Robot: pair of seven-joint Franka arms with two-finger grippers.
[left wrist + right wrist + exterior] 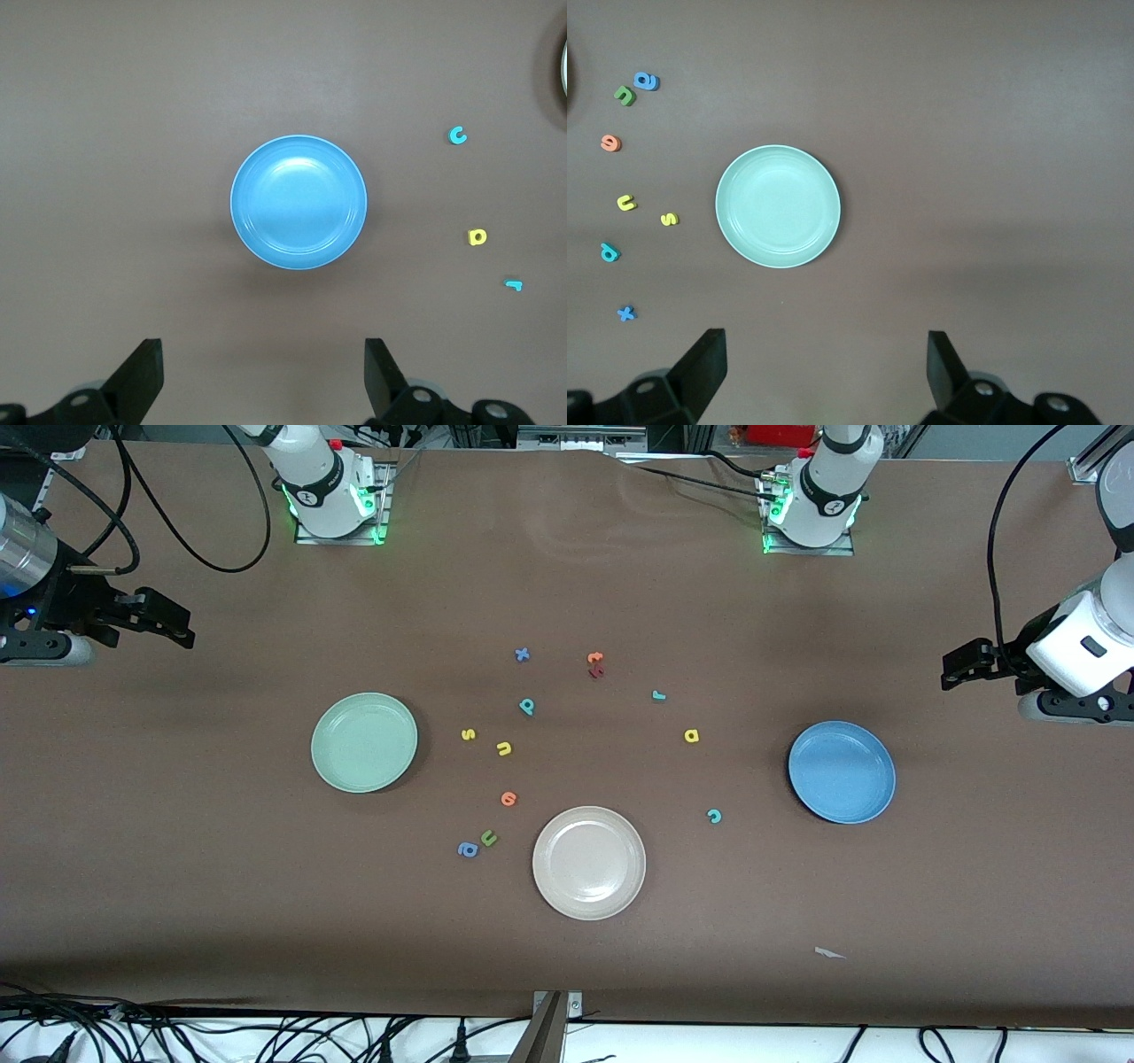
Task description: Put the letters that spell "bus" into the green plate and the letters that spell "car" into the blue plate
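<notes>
Both arms wait at the table ends, raised above the brown table [177, 886]. The left gripper [961, 666] hangs over the left arm's end of the table, fingers apart and holding nothing. The right gripper [168, 622] hangs over the right arm's end, fingers likewise apart and empty.

The green plate [364, 742] lies toward the right arm's end and holds nothing. The blue plate [842, 771] lies toward the left arm's end, also with nothing in it. A beige plate [589, 862] sits between them, nearer the front camera.

All letters lie loose on the table between the green and blue plates. The yellow s [469, 734] is just beside the green plate; the yellow u [504, 748] lies near it, with the teal b [527, 707] slightly farther from the camera. The teal r [658, 695], yellow a [692, 735] and teal c [714, 816] lie toward the blue plate, apart from one another.

Other letters: a blue x [523, 654], two orange-red letters [595, 664] touching, an orange letter [508, 799], a green u [488, 838] and a blue a [468, 850] side by side.
</notes>
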